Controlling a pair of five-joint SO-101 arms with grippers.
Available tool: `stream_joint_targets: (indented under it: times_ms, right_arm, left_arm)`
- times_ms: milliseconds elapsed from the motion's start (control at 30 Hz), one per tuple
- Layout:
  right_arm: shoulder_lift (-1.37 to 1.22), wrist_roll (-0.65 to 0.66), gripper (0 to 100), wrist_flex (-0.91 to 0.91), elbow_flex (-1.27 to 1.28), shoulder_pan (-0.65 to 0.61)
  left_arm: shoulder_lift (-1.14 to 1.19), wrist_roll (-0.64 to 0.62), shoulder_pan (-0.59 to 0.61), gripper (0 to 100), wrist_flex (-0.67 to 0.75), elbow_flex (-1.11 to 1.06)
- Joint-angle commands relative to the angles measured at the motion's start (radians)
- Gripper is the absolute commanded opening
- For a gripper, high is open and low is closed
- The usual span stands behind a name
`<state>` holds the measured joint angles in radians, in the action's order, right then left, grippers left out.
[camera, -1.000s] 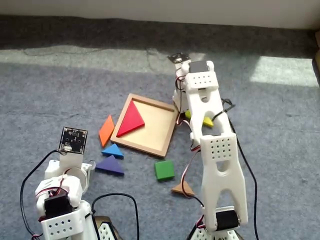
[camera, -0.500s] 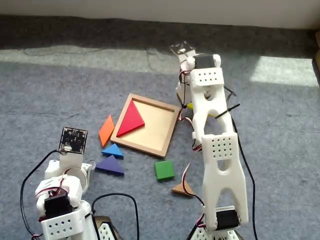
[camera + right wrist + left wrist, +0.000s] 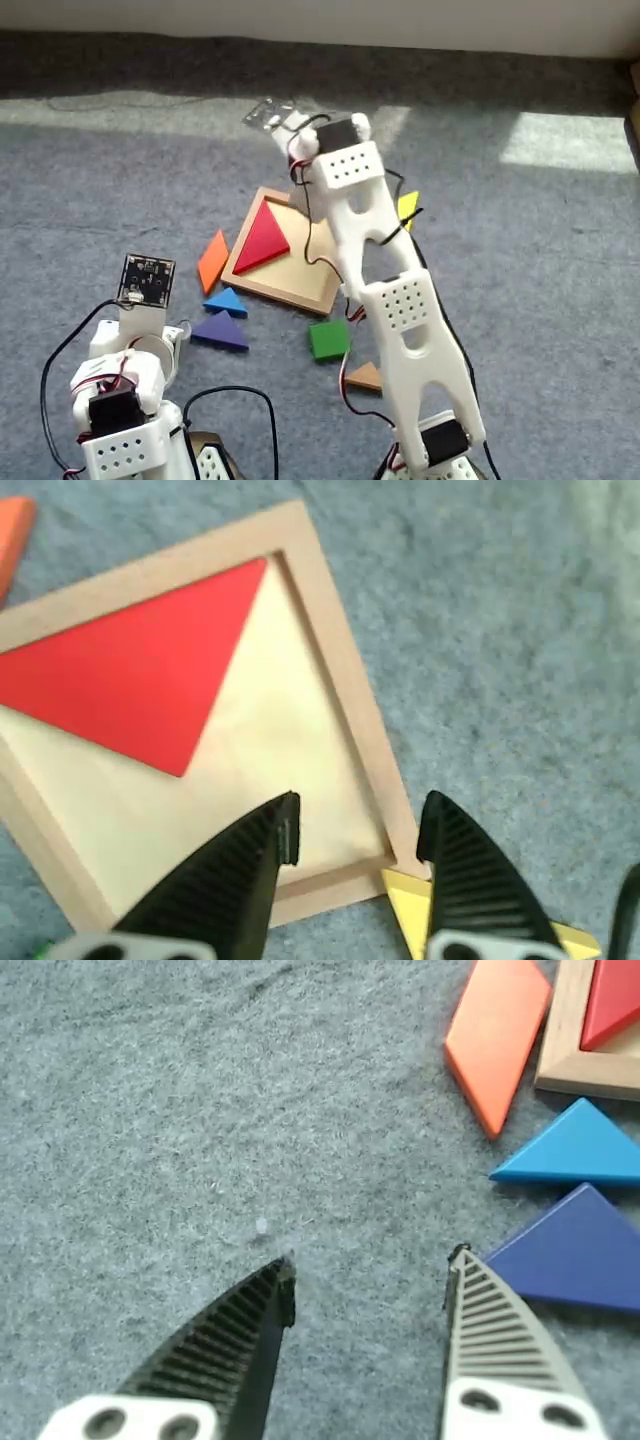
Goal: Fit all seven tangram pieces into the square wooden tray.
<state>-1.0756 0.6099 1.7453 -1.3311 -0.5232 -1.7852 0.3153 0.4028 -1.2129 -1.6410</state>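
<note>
Right hand [image 3: 358, 826] | spread | over tray [image 3: 345, 695] corner | yellow piece [image 3: 406, 900] beside

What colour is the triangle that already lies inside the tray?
Red. The triangle in the tray shows best in the right wrist view.

The right arm [image 3: 400, 310] is stretched far forward, its jaws apart. The left arm [image 3: 125, 400] is folded low, jaws wide apart.
</note>
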Motion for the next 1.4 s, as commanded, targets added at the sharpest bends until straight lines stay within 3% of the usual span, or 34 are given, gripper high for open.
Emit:
stream_joint_targets:
  times_ms: [0,167,533,833,967,1167,1367]
  right_arm:
    - [0.031,0.034,18.3,0.016,-0.042,-0.056]
    - [0.021,0.034,17.6,0.019,-0.048,-0.047]
    - [0.180,-0.101,9.4,0.019,0.025,0.259]
    - [0.188,-0.097,8.4,0.008,0.194,0.449]
    - [0.188,-0.097,8.4,-0.094,0.292,0.504]
    - [0.189,-0.097,8.1,-0.242,0.506,0.464]
    - [0.200,-0.103,8.0,-0.114,0.481,0.269]
  left_arm:
    - [-0.035,0.000,0.012,25,0.017,0.004]
    - [-0.035,0.000,0.012,25,0.017,0.004]
    - [-0.035,0.002,0.012,25,0.017,0.004]
    - [-0.035,0.002,0.012,25,0.017,0.004]
    - [-0.035,0.002,0.012,25,0.017,0.004]
    - [-0.035,0.000,0.008,25,0.017,0.004]
    - [-0.035,0.000,0.010,25,0.017,0.004]
